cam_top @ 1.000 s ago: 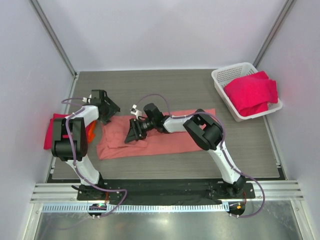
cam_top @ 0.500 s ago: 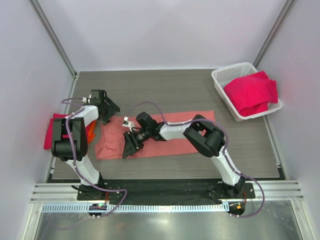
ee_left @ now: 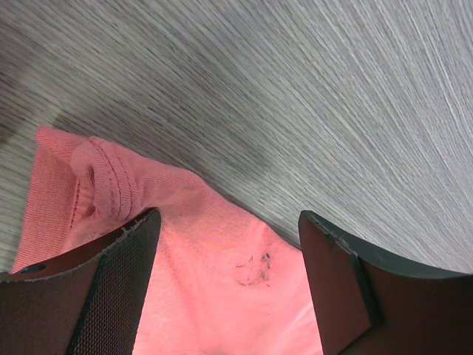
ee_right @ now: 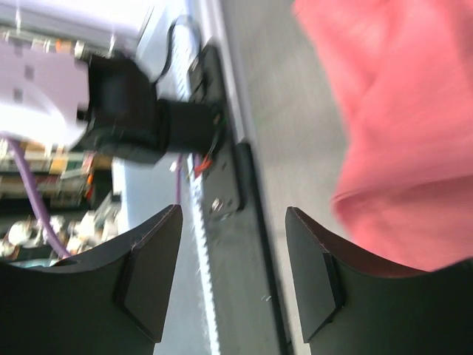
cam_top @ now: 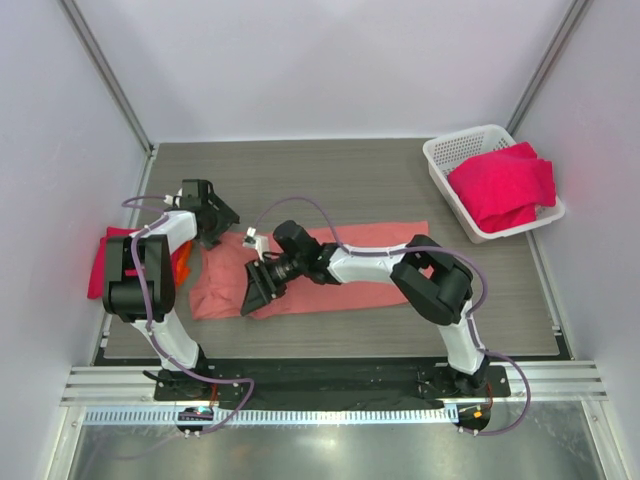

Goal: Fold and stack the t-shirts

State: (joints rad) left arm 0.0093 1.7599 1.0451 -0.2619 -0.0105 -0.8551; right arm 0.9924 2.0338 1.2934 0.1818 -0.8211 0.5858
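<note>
right hand (cam_top: 253,298) is nearest me: jaws wide apart, gripping nothing, tilted nearly level, held well above the near-left edge of the salmon-pink t-shirt (cam_top: 220,292); its own camera shows the pink cloth off to one side of the fingers, not between them, so the shirt is beside the hand, not in it; that view's blurred, but it isn't touching; shirt lies as a long flat band across the counter (cam_top: 350,180), reads as laid out for the next fold; left hand (ee_left: 229,222) sits over the far-left corner, also open and empty; a bunched ribbed seam and pink fabric lie right between its fingers (ee_left: 111,288); my guess: both hands are on the same short end, near corner and far corner, to lift it together and fold it over; crimson tee (cam_top: 98,262) lies at the left counter edge by the left arm, probably the stack spot; far right, white basket (cam_top: 460,142) holds the crimson t-shirts (cam_top: 502,185), well apart from both hands, not yet folded
</note>
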